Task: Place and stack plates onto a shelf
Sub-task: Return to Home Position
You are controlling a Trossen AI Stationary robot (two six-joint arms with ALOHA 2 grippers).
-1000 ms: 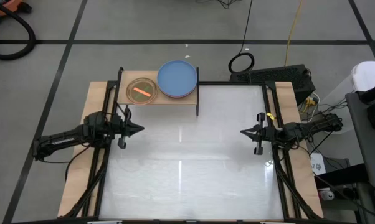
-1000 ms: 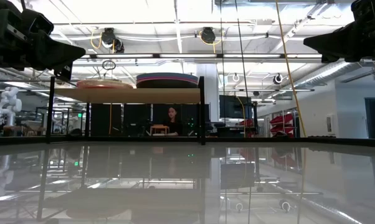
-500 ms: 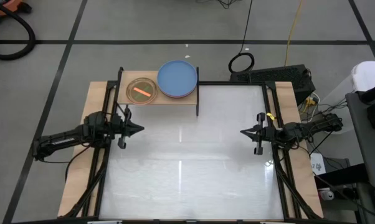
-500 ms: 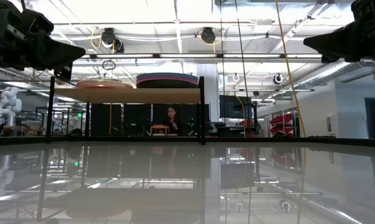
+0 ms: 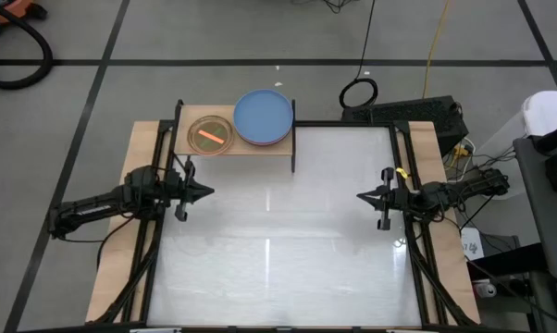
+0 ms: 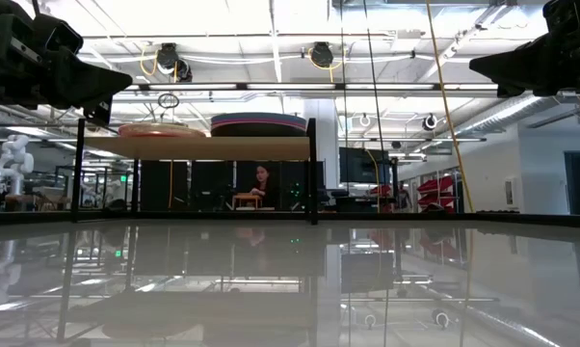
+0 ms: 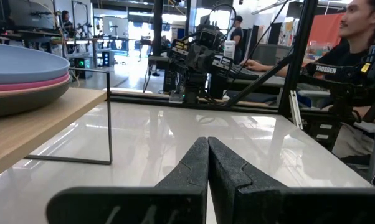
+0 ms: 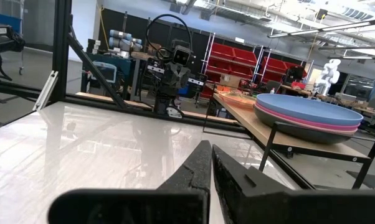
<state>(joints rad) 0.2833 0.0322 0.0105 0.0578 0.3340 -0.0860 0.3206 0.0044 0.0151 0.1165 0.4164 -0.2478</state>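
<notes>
Left gripper (image 5: 204, 192) at nine o'clock and right gripper (image 5: 362, 196) at three hung closed, empty; plates (image 5: 263, 116) sat stacked on the shelf (image 5: 271, 151) at eleven; homing seemed complete, nothing left

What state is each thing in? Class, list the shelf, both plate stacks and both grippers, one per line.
Shelf: upright, loaded.
Large plate stack: resting on the shelf, blue plate on top.
Small translucent stack: resting on the shelf, orange plate on top.
Left gripper: shut, empty.
Right gripper: shut, empty.
</notes>
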